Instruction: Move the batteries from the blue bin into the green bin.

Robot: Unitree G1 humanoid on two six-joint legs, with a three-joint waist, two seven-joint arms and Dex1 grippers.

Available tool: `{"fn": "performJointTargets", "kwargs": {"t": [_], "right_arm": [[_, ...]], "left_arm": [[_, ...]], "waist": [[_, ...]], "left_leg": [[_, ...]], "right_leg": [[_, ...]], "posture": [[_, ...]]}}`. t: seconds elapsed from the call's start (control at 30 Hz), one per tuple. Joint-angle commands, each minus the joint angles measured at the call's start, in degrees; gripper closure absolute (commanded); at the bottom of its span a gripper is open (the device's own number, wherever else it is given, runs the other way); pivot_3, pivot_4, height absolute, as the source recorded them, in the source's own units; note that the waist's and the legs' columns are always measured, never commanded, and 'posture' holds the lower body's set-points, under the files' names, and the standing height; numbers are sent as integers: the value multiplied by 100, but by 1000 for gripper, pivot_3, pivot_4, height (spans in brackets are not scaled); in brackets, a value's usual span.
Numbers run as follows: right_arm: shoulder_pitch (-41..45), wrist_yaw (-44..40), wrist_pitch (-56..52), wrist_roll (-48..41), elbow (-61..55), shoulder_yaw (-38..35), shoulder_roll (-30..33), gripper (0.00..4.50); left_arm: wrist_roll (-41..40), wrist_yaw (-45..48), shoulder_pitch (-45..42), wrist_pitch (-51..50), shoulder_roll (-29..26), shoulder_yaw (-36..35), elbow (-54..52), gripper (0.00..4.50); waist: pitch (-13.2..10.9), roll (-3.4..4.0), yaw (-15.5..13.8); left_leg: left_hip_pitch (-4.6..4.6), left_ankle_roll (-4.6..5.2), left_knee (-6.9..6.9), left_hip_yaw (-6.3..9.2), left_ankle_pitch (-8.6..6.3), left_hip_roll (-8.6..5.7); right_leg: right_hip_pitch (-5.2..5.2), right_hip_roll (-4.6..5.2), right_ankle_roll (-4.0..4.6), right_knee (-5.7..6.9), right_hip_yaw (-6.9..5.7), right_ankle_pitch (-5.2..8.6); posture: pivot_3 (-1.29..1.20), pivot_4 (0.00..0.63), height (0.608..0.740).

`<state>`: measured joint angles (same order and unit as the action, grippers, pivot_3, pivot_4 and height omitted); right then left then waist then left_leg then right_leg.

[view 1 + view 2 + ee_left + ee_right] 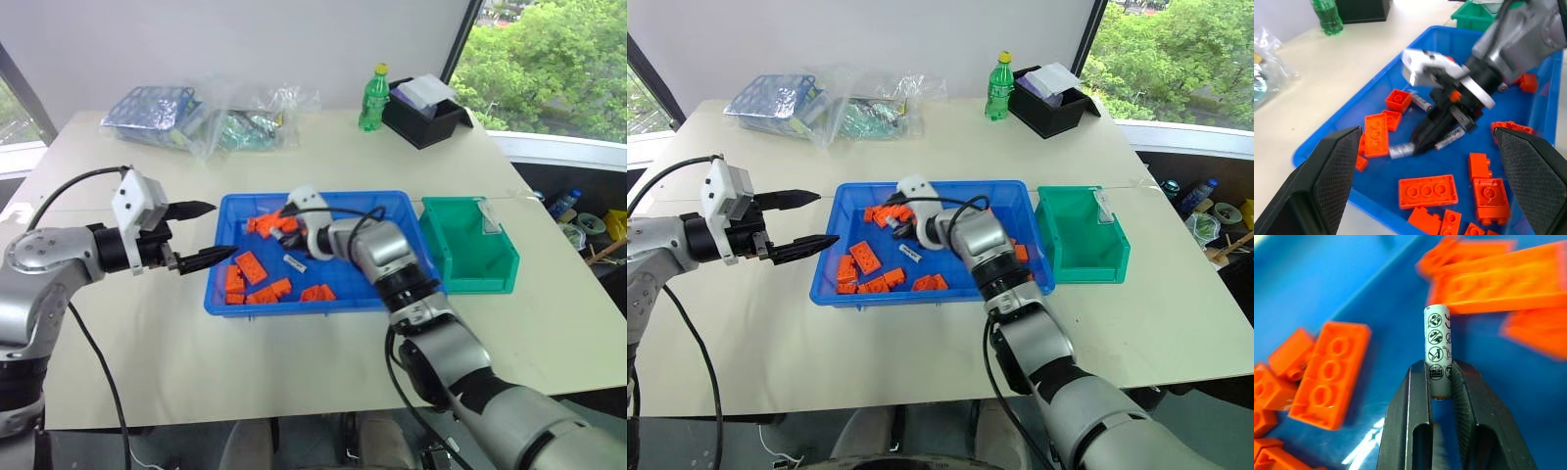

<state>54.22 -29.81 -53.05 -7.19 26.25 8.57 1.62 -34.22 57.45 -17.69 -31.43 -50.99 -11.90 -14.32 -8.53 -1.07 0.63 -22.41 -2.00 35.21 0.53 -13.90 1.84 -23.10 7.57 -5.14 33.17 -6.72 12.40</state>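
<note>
At the eye view's centre the right gripper (290, 223) is working inside the blue bin (392, 201), and in its wrist view its fingers (1418, 406) are pinching a battery (1438, 352) jutting beyond their tips, mid-frame.

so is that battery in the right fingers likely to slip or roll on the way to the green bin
Possibly. The battery is a smooth, stiff cylinder, pinched only at its lower end by the right gripper, so it could pivot or slide out if jolted. If dropped in the blue bin it would probably roll among the bricks. It looks small, so probably light to carry to the green bin.
</note>
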Motion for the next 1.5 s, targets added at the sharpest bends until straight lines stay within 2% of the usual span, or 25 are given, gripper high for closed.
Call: {"fn": "performJointTargets", "kwargs": {"t": [0.03, 0.23, 0.4, 0.53, 0.63, 0.73, 0.8, 0.87, 0.97, 1.07, 1.2, 1.3, 1.5], "right_arm": [[-52, 108, -848, -410, -1639, -693, 445, 4424], [-761, 441, -2496, -739, -3803, -2135, 1715, 4424], [-1581, 355, -3463, -942, -4889, -3077, 2738, 4424], [-2085, 366, -3777, -1035, -5184, -3493, 2993, 4424], [-2425, 408, -3581, -1039, -5119, -3607, 3052, 4424], [-2673, 442, -3343, -1048, -4888, -3628, 3054, 3000], [-2755, 415, -2985, -999, -4818, -3315, 3283, 1981], [-2677, 310, -2635, -1024, -4746, -3071, 3482, 1981], [-2251, 90, -2406, -1337, -4842, -2720, 3425, 1981], [-1842, -95, -2521, -1775, -5029, -2167, 2998, 1981], [-1587, 13, -2475, -1904, -4866, -1389, 2409, 1981], [-1519, 17, -2071, -1726, -4441, -355, 2000, 1981], [-1402, 28, -1257, -1343, -3444, 740, 1440, 1981]], "left_arm": [[-20, 43, -119, 81, 72, 37, -29, 0], [46, -5, -235, 141, 396, 304, 31, 0], [77, -56, -459, 147, 654, 517, 106, 0], [127, -21, -625, 151, 786, 656, 186, 0], [164, 33, -768, 161, 839, 737, 268, 0], [160, 90, -881, 158, 840, 790, 317, 0], [143, 125, -880, 151, 793, 767, 304, 0], [115, 159, -856, 122, 732, 705, 259, 0], [63, 221, -744, 82, 593, 598, 139, 0], [39, 276, -601, 83, 446, 516, 49, 0], [19, 277, -489, 63, 344, 428, -52, 0], [-11, 325, -366, 27, 203, 329, -155, 0], [-67, 277, -240, -53, 78, 173, -292, 0]], "waist": [[0, 0, -8], [6, -10, -85], [6, -9, -135], [11, -17, -98], [14, -23, -99], [15, -23, -127], [11, -17, -129], [5, -6, -129], [4, -6, -107], [5, -6, -53], [0, 0, -17], [2, -3, -15], [1, -2, -24]], "left_leg": [[0, 0, 0, 0, 0, 0], [0, 0, 1, -1, 0, -2], [0, 0, 2, -10, -1, 0], [5, 1, -2, -17, -1, 4], [5, 1, -3, -17, -2, 7], [1, 1, 0, -18, -2, 6], [1, 1, 1, -18, -2, 6], [0, 1, 1, -20, -2, 5], [-1, 1, -2, -21, -2, 6], [-1, 3, -8, -26, -2, 10], [0, 5, -10, -15, -4, 11], [-8, 5, -5, -16, -4, 5], [-11, 5, -2, -17, -3, 3]], "right_leg": [[1, 0, 0, 0, 0, 0], [5, 2, 0, -7, 0, 1], [19, 6, -20, -11, 0, 16], [20, 6, -20, -12, 0, 16], [19, 5, -20, -13, 0, 17], [18, 6, -20, -19, 0, 17], [19, 6, -20, -29, 0, 17], [19, 6, -20, -41, 0, 17], [8, 5, -21, -57, -1, 17], [24, 3, -21, -62, -1, 16], [14, 0, -19, -60, -4, 15], [6, 3, -18, -62, -2, 14], [6, 3, -17, -66, -1, 13]], "posture": [[0, 150, 723], [0, 150, 723], [0, 150, 723], [0, 150, 723], [0, 150, 723], [0, 150, 723], [0, 150, 723], [0, 150, 723], [0, 150, 723], [0, 150, 723], [0, 150, 723], [0, 150, 723], [0, 150, 723]]}}
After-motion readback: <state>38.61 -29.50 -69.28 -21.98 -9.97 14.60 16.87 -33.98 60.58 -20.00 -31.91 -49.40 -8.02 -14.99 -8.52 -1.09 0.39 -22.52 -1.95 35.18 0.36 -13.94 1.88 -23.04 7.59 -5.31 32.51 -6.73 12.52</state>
